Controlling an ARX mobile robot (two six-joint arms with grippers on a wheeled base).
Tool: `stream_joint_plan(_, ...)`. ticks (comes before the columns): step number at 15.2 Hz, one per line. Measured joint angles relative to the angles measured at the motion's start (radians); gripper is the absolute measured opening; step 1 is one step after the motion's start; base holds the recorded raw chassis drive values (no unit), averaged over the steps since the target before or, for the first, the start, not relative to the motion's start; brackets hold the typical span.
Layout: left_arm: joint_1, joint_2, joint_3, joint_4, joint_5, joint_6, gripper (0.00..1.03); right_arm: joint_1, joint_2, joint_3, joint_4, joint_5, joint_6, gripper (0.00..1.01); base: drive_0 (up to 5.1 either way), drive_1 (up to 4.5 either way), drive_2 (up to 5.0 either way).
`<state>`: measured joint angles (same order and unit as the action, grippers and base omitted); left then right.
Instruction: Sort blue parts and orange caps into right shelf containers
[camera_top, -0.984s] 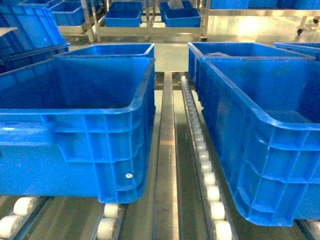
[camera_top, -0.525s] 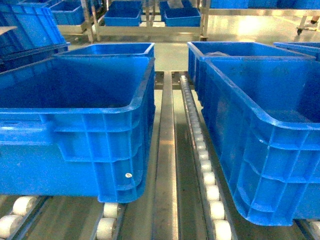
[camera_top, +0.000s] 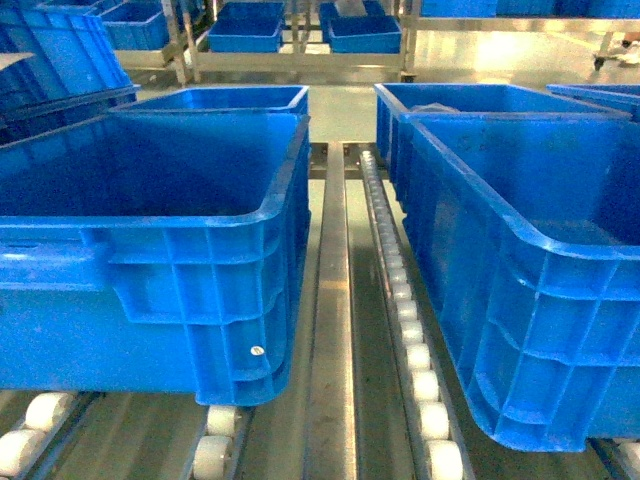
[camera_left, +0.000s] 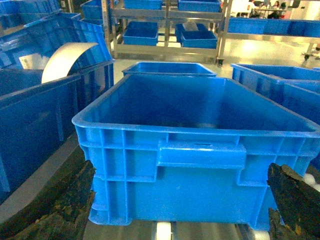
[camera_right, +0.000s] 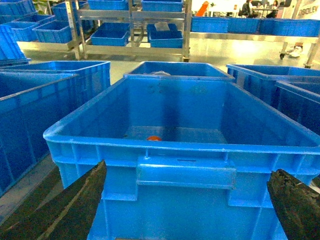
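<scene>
One small orange cap (camera_right: 153, 138) lies on the floor of the deep blue container (camera_right: 185, 170) right in front of my right gripper (camera_right: 180, 210). That gripper is open and holds nothing; its dark fingers (camera_right: 65, 210) show at both lower corners. My left gripper (camera_left: 175, 210) is open too, with its fingers (camera_left: 55, 205) apart before another deep blue container (camera_left: 200, 155) whose visible inside looks bare. Neither gripper shows in the head view, where the same two containers (camera_top: 150, 250) (camera_top: 530, 280) stand side by side. No blue parts are in view.
The crates rest on a roller conveyor (camera_top: 415, 350) with a metal rail between them. More blue crates stand behind (camera_top: 225, 98) and on a steel rack (camera_top: 300, 40) at the back. A curved white sheet (camera_left: 65, 60) sticks out of a crate on the left.
The far rack sits at the same height in the head view as a second ago. The near crates have not moved.
</scene>
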<state>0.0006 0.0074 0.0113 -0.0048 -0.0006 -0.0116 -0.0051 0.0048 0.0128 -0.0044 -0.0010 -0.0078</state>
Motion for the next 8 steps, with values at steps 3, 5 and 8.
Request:
stream_joint_plan(3,0.0,0.0,0.0,0.0,0.0,0.0,0.98,0.0,0.0,0.0,0.0,0.0,0.0,0.98,0.0,0.0,0.0)
stream_joint_plan(5,0.0,0.0,0.0,0.0,0.0,0.0,0.98,0.0,0.0,0.0,0.0,0.0,0.0,0.98,0.0,0.0,0.0)
stream_joint_plan(8,0.0,0.0,0.0,0.0,0.0,0.0,0.98,0.0,0.0,0.0,0.0,0.0,0.0,0.98,0.0,0.0,0.0)
